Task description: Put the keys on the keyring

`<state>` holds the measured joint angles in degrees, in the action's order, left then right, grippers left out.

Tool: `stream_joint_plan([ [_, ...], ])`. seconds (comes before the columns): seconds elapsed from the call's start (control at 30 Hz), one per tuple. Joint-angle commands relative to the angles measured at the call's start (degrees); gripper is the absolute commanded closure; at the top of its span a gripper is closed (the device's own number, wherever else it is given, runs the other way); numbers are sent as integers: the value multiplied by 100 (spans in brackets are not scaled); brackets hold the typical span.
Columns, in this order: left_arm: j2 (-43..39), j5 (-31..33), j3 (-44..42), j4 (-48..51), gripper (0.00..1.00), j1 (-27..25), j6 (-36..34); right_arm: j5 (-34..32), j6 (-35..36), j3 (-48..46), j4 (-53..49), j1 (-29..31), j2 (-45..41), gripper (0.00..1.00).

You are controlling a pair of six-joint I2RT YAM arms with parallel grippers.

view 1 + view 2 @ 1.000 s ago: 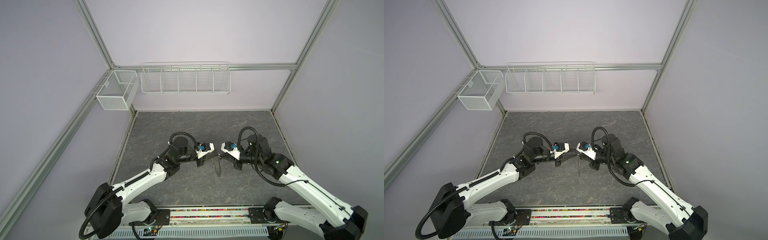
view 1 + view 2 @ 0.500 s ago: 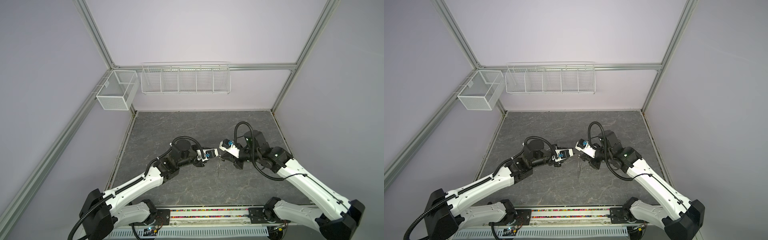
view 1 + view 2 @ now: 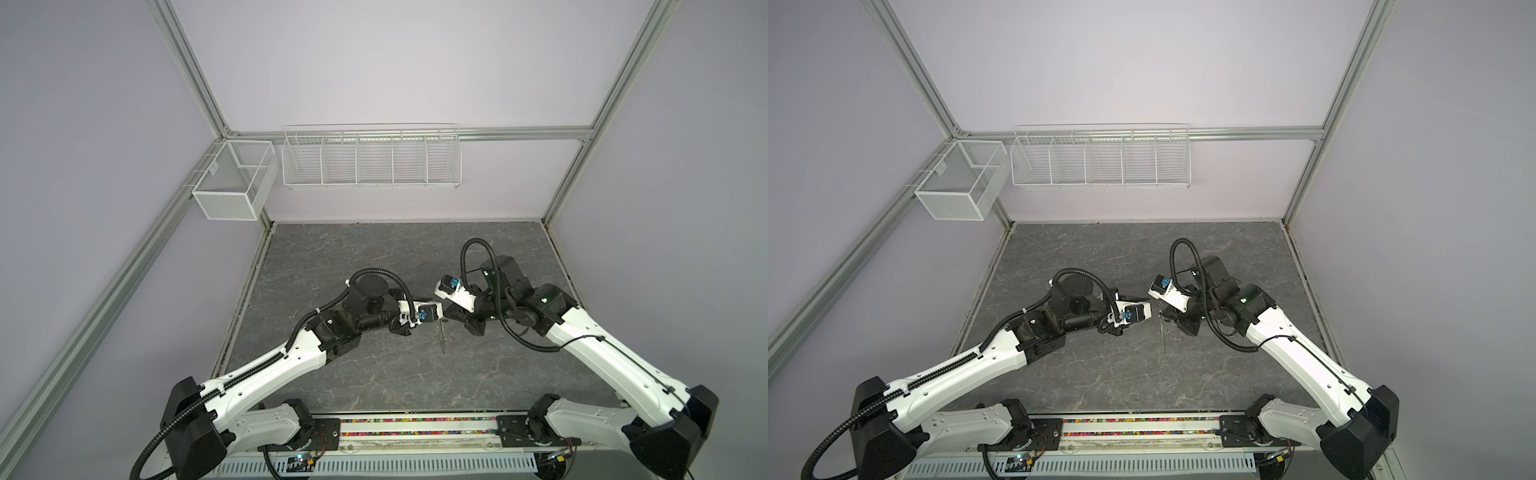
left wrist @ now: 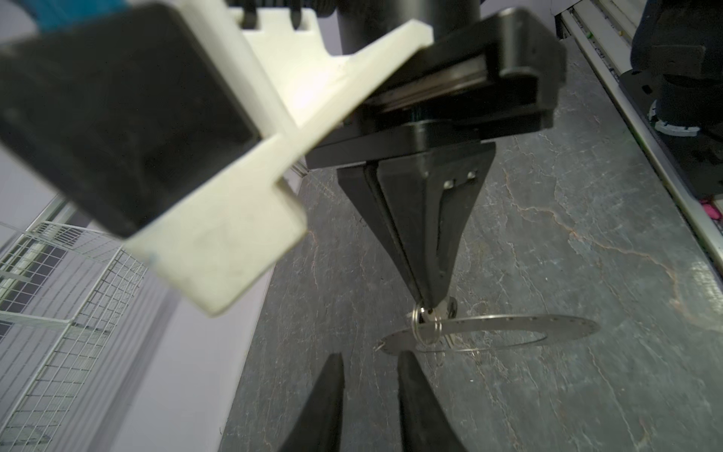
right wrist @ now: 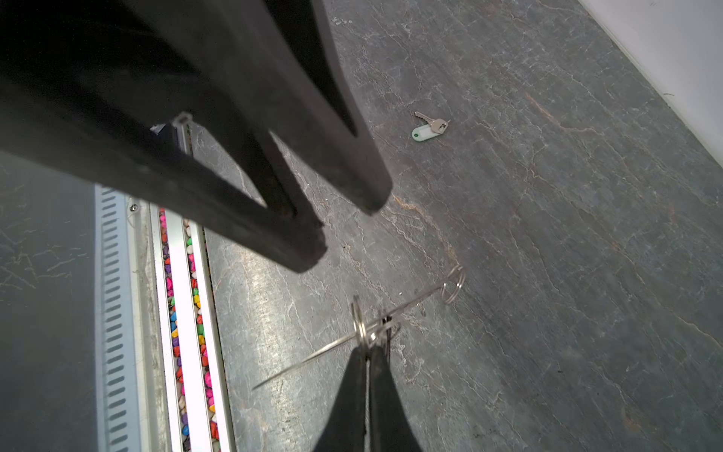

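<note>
Left tool [image 4: 369, 357] reaches in from 9 o'clock, jaws slightly parted; right tool [image 5: 367, 351] faces it from 3 o'clock, jaws clamped.

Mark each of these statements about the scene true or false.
1. The right gripper is shut on the keyring. True.
2. The left gripper holds a key. False: its jaws stand apart with nothing between them.
3. The white-tagged key lies on the table. True.
4. The keyring lies flat on the table. False: the right gripper holds it up on edge.
</note>
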<state>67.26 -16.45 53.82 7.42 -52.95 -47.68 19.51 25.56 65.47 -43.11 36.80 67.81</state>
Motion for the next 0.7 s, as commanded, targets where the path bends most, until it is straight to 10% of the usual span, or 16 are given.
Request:
stream_joint_plan([
  [0.0, 153, -229, 229, 344, 74, -79, -85, 44, -106, 150, -5, 32, 39, 93],
  [0.67, 749, 217, 673, 664, 79, -207, -22, -310, -121, 124, 48, 301, -20, 93],
])
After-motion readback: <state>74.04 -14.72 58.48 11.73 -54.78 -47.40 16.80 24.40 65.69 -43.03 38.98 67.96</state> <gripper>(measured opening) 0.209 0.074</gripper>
